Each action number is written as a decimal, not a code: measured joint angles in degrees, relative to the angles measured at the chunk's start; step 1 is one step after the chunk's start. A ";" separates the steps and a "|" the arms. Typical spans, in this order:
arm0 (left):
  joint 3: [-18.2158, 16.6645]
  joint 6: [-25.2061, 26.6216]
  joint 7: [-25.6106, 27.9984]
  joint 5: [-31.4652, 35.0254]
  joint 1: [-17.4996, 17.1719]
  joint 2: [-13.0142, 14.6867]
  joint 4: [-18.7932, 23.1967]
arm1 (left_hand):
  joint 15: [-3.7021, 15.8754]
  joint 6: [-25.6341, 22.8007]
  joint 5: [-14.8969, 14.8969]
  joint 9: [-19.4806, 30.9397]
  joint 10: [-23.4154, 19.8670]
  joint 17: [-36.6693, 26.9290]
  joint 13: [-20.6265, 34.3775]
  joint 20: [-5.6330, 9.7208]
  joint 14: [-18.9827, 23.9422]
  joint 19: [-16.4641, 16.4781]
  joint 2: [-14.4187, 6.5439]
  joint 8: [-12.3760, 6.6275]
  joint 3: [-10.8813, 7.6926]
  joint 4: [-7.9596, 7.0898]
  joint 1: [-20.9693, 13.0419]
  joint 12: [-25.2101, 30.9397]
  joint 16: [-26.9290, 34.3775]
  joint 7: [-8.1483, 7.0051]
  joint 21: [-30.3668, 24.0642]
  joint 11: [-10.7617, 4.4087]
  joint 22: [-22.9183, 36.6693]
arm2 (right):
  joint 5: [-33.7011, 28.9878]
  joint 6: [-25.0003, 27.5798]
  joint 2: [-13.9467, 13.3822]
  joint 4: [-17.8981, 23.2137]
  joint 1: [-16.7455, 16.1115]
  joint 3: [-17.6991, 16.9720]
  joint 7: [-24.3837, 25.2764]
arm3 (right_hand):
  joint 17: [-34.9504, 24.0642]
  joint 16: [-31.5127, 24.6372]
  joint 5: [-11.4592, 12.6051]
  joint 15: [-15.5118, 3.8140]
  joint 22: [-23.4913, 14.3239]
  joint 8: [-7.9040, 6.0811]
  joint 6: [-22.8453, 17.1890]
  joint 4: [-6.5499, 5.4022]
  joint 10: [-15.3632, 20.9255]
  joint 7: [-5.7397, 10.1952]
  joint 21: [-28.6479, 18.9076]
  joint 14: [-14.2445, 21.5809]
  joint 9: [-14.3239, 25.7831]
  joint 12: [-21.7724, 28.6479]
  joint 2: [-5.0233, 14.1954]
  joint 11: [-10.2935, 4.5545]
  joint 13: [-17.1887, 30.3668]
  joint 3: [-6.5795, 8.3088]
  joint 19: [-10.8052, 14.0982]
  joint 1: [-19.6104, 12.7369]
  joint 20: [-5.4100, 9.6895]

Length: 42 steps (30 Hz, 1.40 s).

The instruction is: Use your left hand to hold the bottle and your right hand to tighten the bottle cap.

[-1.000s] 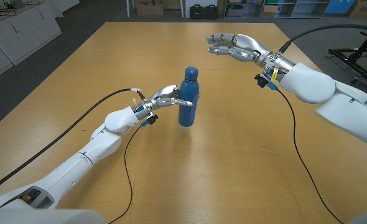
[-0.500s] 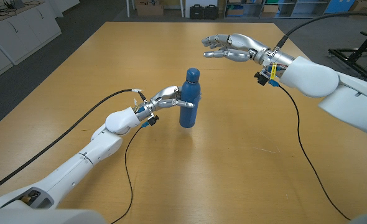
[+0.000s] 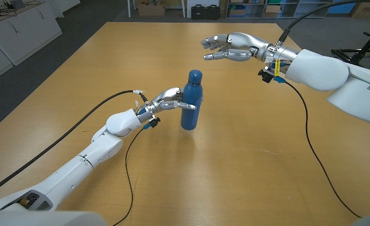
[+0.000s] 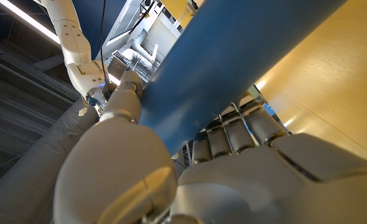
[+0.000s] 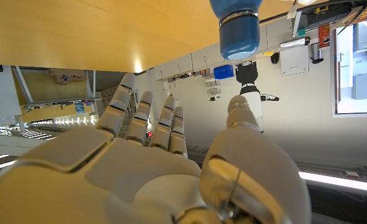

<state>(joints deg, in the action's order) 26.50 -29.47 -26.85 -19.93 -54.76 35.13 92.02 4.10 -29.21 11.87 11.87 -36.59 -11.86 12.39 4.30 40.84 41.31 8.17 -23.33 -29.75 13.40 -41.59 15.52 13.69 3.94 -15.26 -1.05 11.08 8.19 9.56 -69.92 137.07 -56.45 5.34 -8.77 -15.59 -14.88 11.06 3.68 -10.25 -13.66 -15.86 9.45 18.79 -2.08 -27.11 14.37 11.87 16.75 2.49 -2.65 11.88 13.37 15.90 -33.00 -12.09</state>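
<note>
The bottle [image 3: 190,103] is a plain dark blue all over, body and cap [image 3: 194,76] alike, with no label or print; in the left wrist view its side [image 4: 233,59] reads as one smooth blue band. In the right wrist view the cap [image 5: 238,28] shows a slightly paler blue with a thin darker ring around it. The tabletop [image 3: 235,163] is light honey-yellow wood with faint grain. The left hand [image 3: 166,100] beside the bottle is silver-grey metal with dark seams, on a white arm trailing a black cable. The right hand [image 3: 231,48], beyond the bottle, is the same silver-grey, with a yellow tag and a blue fitting at its wrist.
</note>
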 measured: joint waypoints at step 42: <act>0.37 1.06 0.82 1.69 0.28 0.22 0.79 | 0.01 -0.20 0.21 -0.02 -0.31 0.01 -0.01 -0.11 0.22 0.11 0.00 0.00 -0.19 0.19 0.00 -0.17 -0.39 0.20 -0.23 0.31 -0.02 | -5.10 9.40 -3.82 7.37 15.83 7.60 -15.87 | -0.26 -0.88 0.39 -1.45 -0.29 -0.43 -2.35 -0.23 1.59 3.63 0.49 1.87 0.08 0.65 -0.59 -2.51 0.53 -0.24 0.75 -1.36 -0.10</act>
<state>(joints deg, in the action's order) 26.87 -28.42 -26.03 -18.24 -54.48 35.35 92.81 4.11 -29.41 12.09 11.85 -36.90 -11.85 12.38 4.18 41.07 41.42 8.17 -23.33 -29.94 13.59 -41.59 15.36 13.30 4.14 -15.48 -0.74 11.06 3.09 18.96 -73.74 144.43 -40.62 12.94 -24.64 -15.84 -15.75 11.45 2.23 -10.54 -14.08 -18.21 9.22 20.38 1.55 -26.62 16.24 11.95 17.40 1.90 -5.15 12.41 13.13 16.65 -34.35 -12.19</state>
